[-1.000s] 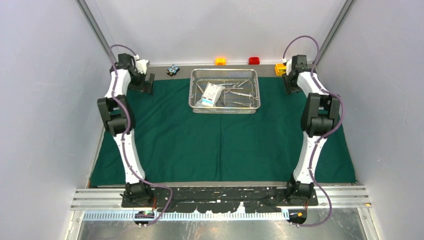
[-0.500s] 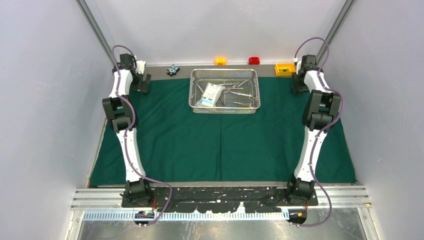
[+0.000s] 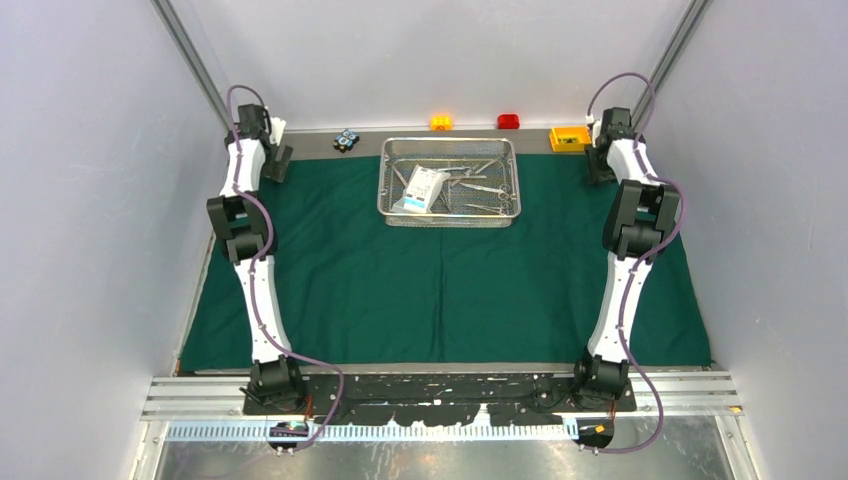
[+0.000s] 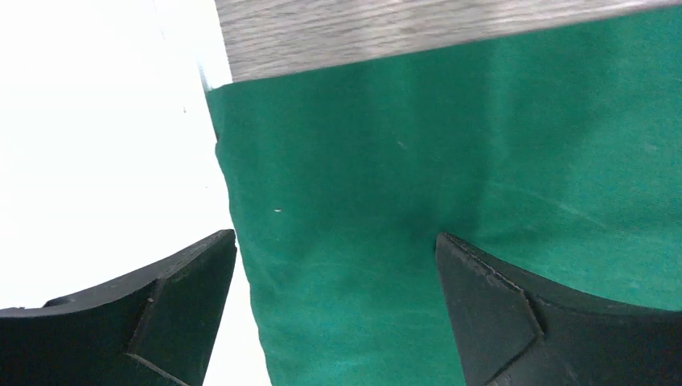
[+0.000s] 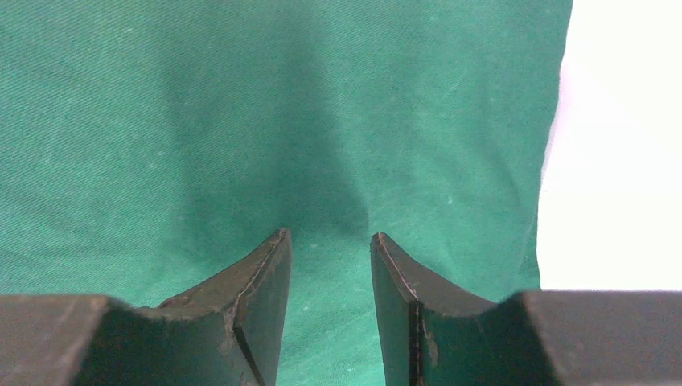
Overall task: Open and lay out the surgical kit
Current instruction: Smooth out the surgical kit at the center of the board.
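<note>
From above, the green cloth lies spread flat, its long axis running 9 to 3. At its 12 o'clock edge sits the wire tray, also long 9 to 3. It holds a white pouch tilted 7 to 1, with forceps beside it. Beyond are an orange block, a red block and a yellow box. The left gripper is at the cloth's 10 o'clock corner and the right gripper at its 2 o'clock corner.

Left wrist: the fingers stand wide apart over the cloth's edge, holding nothing.

Right wrist: the fingers are narrowly apart over the cloth, gripping nothing.

Black-and-white arms, purple cables
</note>
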Tool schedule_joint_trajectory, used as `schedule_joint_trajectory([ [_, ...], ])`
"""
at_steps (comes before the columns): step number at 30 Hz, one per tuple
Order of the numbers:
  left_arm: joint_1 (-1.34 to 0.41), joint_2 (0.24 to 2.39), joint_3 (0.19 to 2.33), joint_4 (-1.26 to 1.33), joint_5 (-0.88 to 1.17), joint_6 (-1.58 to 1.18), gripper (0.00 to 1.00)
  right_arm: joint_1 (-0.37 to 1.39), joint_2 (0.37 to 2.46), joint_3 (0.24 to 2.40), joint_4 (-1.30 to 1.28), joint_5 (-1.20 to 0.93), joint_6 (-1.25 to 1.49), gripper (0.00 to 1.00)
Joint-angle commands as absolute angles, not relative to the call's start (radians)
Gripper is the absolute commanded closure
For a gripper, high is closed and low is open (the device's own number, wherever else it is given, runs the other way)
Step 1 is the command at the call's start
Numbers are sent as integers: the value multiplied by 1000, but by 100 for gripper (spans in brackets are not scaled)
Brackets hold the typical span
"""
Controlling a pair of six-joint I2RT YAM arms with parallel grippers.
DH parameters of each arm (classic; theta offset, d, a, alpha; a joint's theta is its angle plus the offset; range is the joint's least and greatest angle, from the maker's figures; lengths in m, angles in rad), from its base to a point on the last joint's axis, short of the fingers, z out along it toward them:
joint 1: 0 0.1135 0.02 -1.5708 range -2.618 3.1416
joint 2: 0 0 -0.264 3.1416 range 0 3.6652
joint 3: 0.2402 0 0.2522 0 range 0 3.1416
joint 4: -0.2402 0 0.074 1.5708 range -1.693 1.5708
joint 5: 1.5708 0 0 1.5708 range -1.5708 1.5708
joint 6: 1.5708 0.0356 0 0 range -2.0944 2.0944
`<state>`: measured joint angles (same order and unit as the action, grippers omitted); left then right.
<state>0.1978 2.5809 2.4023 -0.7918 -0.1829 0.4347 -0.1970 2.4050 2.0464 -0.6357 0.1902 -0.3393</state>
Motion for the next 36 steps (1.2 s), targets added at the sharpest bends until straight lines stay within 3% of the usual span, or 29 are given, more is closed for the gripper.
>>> schedule_joint_trajectory([
  [1,239,2664,2430,-791,-279,477,2,-229,2429,2134,-670,227,-345,54],
  [13,257,2689,2558,-793,-306,446,0,-286,2332,2205,-725,153,-295,53],
  [19,256,2543,2524,-805,-143,323,0,-290,2132,2042,-714,-18,-292,52],
  [26,255,2269,2161,-728,119,264,0,-290,1885,1647,-666,-100,-360,51],
  [36,272,1986,1585,-567,152,404,0,-296,1796,1277,-563,-46,-465,52],
])
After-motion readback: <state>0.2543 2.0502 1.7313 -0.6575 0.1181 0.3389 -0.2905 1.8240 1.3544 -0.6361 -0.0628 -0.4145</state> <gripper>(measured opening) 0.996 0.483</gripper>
